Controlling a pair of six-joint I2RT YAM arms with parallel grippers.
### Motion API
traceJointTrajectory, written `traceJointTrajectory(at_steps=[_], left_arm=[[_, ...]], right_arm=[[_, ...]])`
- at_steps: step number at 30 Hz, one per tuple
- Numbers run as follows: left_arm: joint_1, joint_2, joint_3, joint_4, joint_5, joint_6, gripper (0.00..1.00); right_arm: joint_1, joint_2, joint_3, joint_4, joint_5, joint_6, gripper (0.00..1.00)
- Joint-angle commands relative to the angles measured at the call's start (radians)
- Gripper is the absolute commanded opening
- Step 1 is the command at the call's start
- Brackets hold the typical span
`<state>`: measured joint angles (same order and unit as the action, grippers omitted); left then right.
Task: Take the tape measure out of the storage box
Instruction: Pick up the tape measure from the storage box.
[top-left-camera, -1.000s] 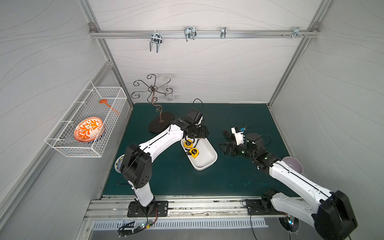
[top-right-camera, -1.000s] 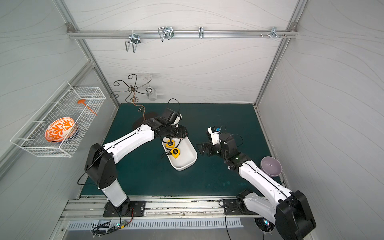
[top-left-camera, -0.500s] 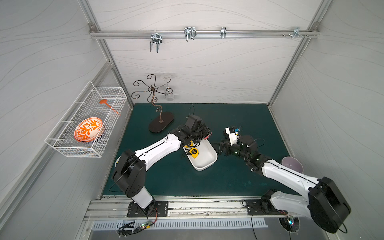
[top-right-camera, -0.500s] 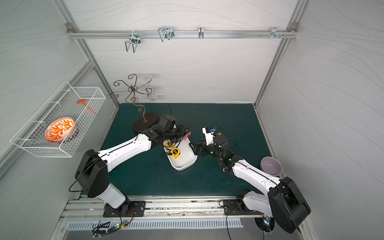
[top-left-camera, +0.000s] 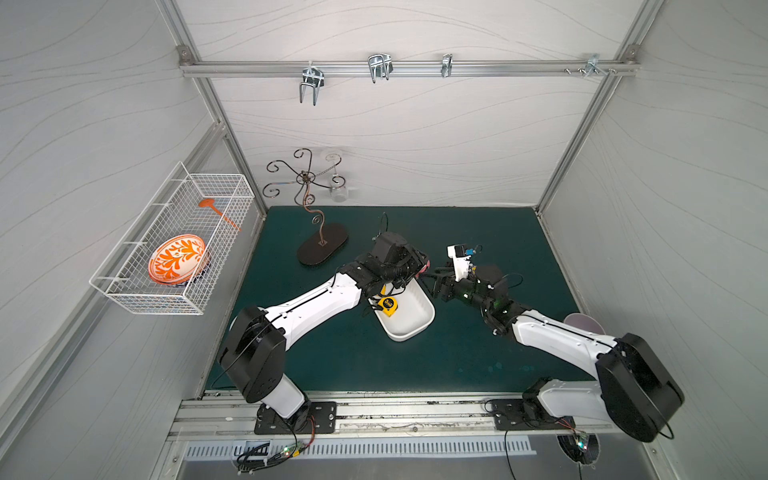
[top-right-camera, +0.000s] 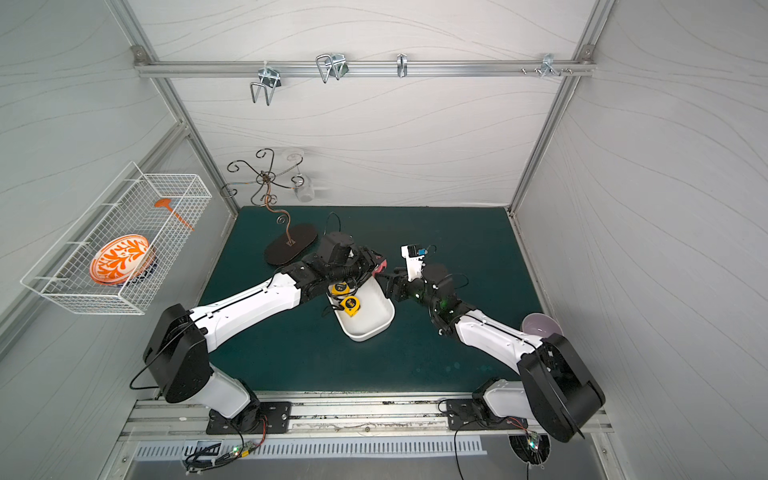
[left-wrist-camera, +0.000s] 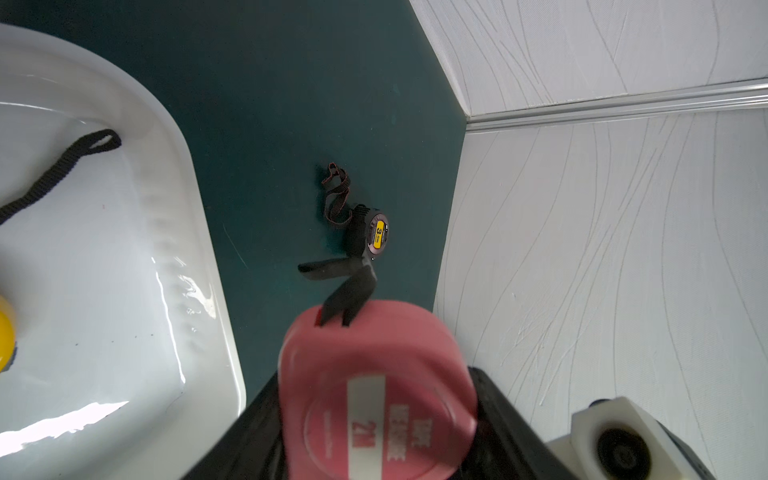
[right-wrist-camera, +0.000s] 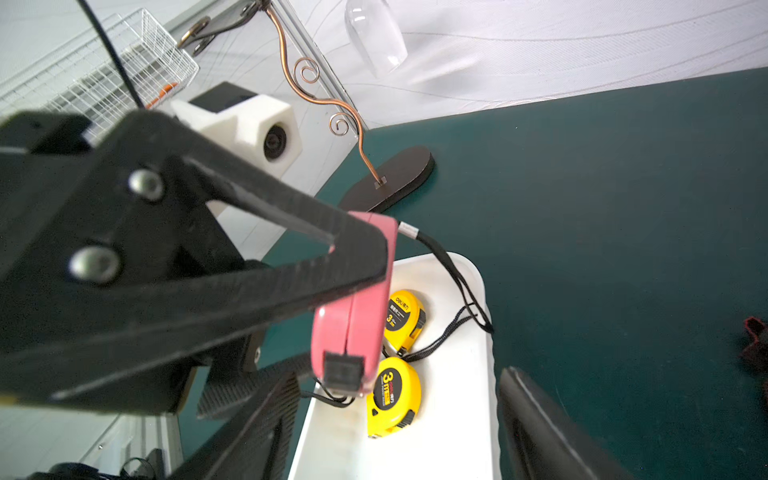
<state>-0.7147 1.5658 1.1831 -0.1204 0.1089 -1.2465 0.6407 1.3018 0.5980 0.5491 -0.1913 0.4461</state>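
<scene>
The left gripper (left-wrist-camera: 376, 432): fingers (right-wrist-camera: 353, 257) clamped on two opposite narrow edges of a pink, round-cornered plastic tape measure (left-wrist-camera: 374, 374); a black strap hangs from its casing. The pink tape measure is held off the surface at the far end of the plain white, shallow, rounded-rectangle plastic storage box (top-left-camera: 409, 330). Whether it hangs over the rim or just outside it cannot be told.

The right gripper (top-left-camera: 437, 286): fingers (right-wrist-camera: 536, 419) apart, gripping nothing, pointed at the pink tape measure from just beside it.

Inside the storage box, two yellow plastic tape measures lie side by side near the far end, the farther yellow one (right-wrist-camera: 405, 316) and the nearer yellow one (right-wrist-camera: 392, 395), with black cords trailing.

On the dark green mat (top-left-camera: 478, 232), well apart from the box, lies a black tape measure with a yellow label (left-wrist-camera: 374, 232). Its red-and-black strap is loose beside it.

Further out:
- a scrolled copper-wire stand on a dark oval base (top-left-camera: 322, 249);
- a white wire basket (top-left-camera: 124, 291) on the left wall, holding an orange-and-white patterned plate (top-left-camera: 176, 259);
- a lilac round bowl (top-left-camera: 582, 323) behind the right arm.
</scene>
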Motion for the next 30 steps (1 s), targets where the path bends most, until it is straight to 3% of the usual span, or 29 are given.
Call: traceJointTrajectory(at_steps=[1,10,17,20,24,30], left_arm=[[-0.009,-0.024,0.003,0.069,-0.001,-0.023,0.0],[-0.01,-0.02,-0.009,0.1,0.024,-0.053,0.0],[-0.01,-0.012,-0.012,0.107,0.038,-0.064,0.0],[-0.005,-0.019,-0.016,0.104,0.028,-0.048,0.0],[0.029,-0.043,-0.027,0.098,0.013,-0.012,0.44],[0.104,-0.125,-0.04,0.027,-0.032,0.102,0.88]], right_arm=[[0.006,0.021,0.026,0.057,0.013,0.01,0.72],[0.01,0.064,0.052,0.08,0.011,0.016,0.38],[0.013,0.077,0.06,0.082,0.008,0.019,0.06],[0.012,0.068,0.06,0.061,0.012,0.012,0.0],[-0.013,0.033,0.052,0.001,0.017,0.002,0.0],[-0.175,-0.009,0.029,-0.107,-0.081,0.049,0.0]])
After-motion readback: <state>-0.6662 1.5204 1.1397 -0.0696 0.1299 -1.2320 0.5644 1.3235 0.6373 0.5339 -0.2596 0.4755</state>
